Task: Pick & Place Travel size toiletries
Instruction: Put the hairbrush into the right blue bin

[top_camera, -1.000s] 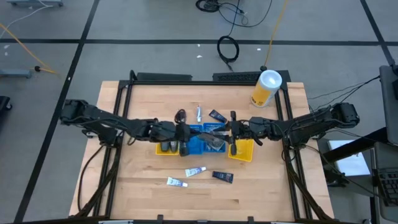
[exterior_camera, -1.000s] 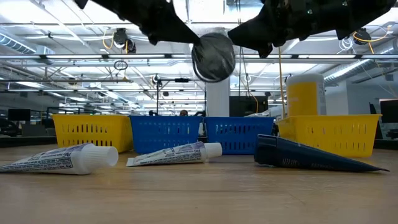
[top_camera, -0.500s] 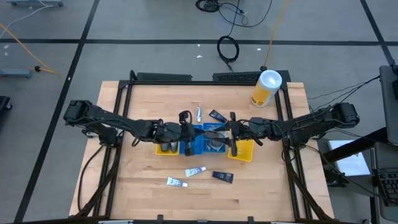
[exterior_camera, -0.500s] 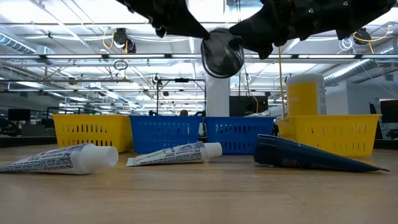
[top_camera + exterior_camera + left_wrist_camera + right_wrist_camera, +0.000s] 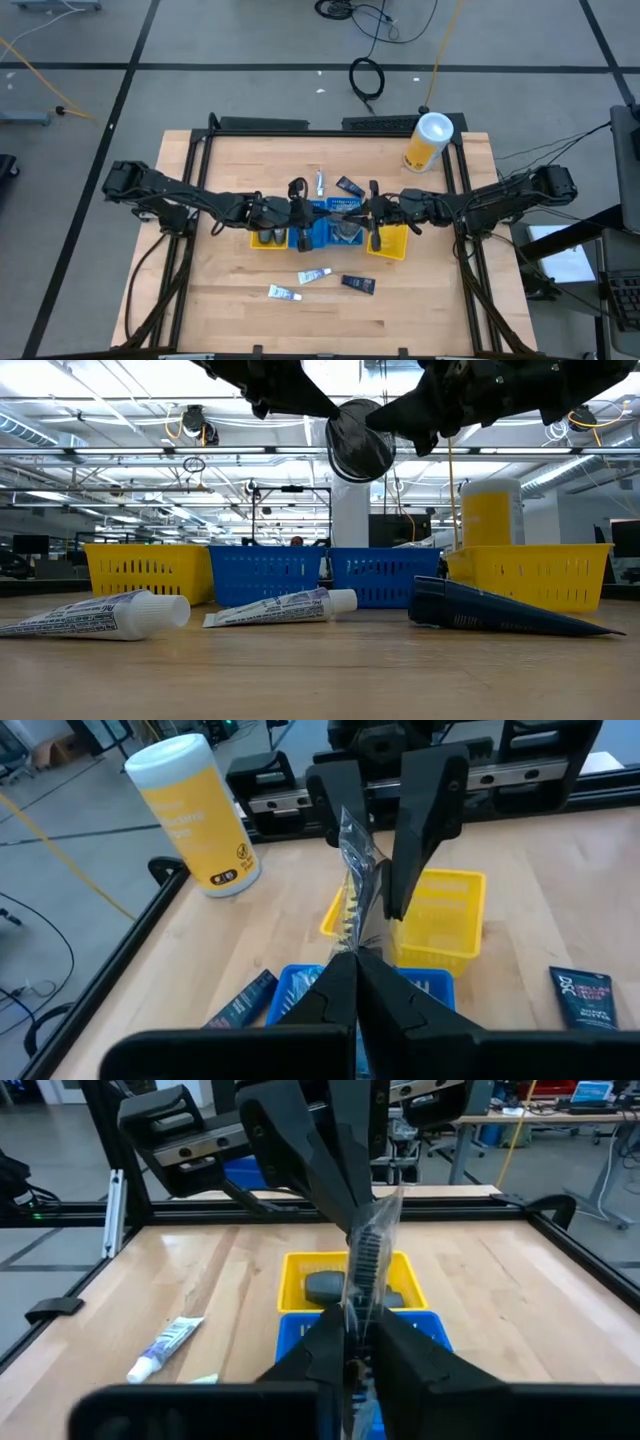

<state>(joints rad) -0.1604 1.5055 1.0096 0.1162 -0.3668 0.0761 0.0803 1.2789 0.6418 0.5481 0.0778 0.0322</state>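
Since both the left gripper [image 5: 356, 960] and right gripper [image 5: 350, 1330] pinch the wrapped bundle [image 5: 360, 438] in mid-air over the blue bins [image 5: 322, 232], it looks light, crinkly, slippery; grip its flat seam.

Open tabletop along near edge, tubes [image 5: 299, 285] and dark packet [image 5: 358, 283] scattered mid-front, bins [image 5: 330, 231] blocking centre

Bins [image 5: 328, 232] sit in a row mid-desk [image 5: 230, 300], a bundle [image 5: 360, 445] hanging above them. Two tubes [image 5: 284, 293] and a packet [image 5: 358, 284] lie toward the near edge, canister [image 5: 428, 141] at the far right corner.
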